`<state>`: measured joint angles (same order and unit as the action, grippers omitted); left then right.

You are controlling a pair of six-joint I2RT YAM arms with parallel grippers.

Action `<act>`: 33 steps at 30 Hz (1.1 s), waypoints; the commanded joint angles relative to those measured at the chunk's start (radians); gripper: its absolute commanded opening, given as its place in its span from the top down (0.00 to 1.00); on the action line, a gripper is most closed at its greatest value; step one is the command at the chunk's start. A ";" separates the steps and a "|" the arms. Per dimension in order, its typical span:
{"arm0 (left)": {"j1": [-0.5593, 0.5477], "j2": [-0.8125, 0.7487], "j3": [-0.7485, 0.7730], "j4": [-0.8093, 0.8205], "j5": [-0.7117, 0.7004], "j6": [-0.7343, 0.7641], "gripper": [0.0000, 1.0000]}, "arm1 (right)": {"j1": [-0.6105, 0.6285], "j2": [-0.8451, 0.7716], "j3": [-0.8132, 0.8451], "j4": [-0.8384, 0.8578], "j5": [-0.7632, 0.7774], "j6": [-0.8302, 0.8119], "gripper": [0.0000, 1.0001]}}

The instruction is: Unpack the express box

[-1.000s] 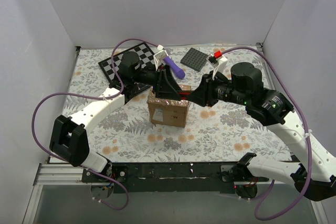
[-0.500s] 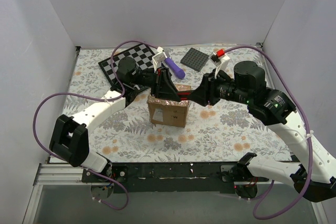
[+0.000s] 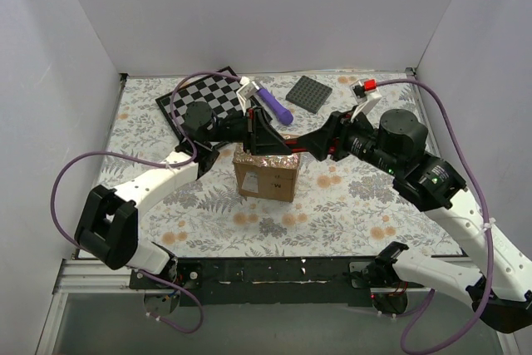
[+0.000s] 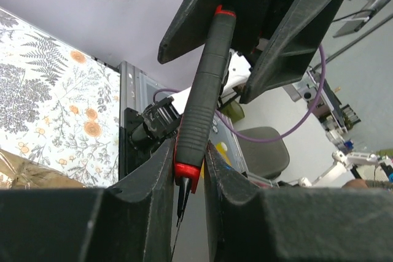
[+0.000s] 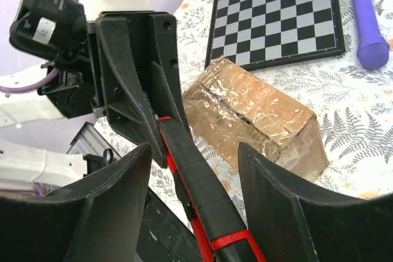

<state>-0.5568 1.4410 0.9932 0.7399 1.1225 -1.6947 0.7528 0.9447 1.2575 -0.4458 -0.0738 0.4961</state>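
Observation:
The express box (image 3: 268, 174), a brown carton with glossy tape on top, stands mid-table; it also shows in the right wrist view (image 5: 258, 115). My left gripper (image 3: 263, 135) hovers just above the box's back edge, shut on the blade end of a black and red utility knife (image 4: 206, 90). My right gripper (image 3: 309, 144) is open, its fingers (image 5: 110, 200) wide on either side of the knife's handle (image 5: 196, 182) without touching it. The knife spans between the two grippers above the box.
A chessboard (image 3: 204, 97) lies at the back left. A purple cylinder (image 3: 274, 106) lies beside it. A flat dark grey square plate (image 3: 310, 93) lies at the back middle. White walls close in the table on three sides.
The right arm's wrist and forearm have swung to the front and to the right, while its gripper stays at the knife above the box. The left arm has shifted slightly.

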 commanded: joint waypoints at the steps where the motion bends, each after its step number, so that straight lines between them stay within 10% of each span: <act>1: 0.006 -0.053 -0.034 0.055 -0.224 -0.032 1.00 | 0.011 -0.067 -0.070 0.177 0.029 0.071 0.35; 8: 0.003 -0.077 -0.111 0.229 -0.239 -0.092 1.00 | 0.011 -0.125 -0.124 0.233 0.051 0.099 0.33; 15: 0.000 -0.076 -0.131 0.265 -0.214 -0.120 1.00 | 0.010 -0.115 -0.104 0.231 0.011 0.075 0.81; 22: -0.008 -0.068 -0.142 0.308 -0.251 -0.155 1.00 | 0.011 -0.112 -0.128 0.260 -0.008 0.099 0.52; 33: -0.054 -0.050 -0.163 0.392 -0.336 -0.191 1.00 | 0.011 -0.130 -0.196 0.363 0.002 0.144 0.63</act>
<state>-0.5964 1.3876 0.8337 1.0981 0.8764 -1.8835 0.7567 0.8272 1.0687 -0.1799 -0.0654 0.6289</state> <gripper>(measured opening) 0.202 0.425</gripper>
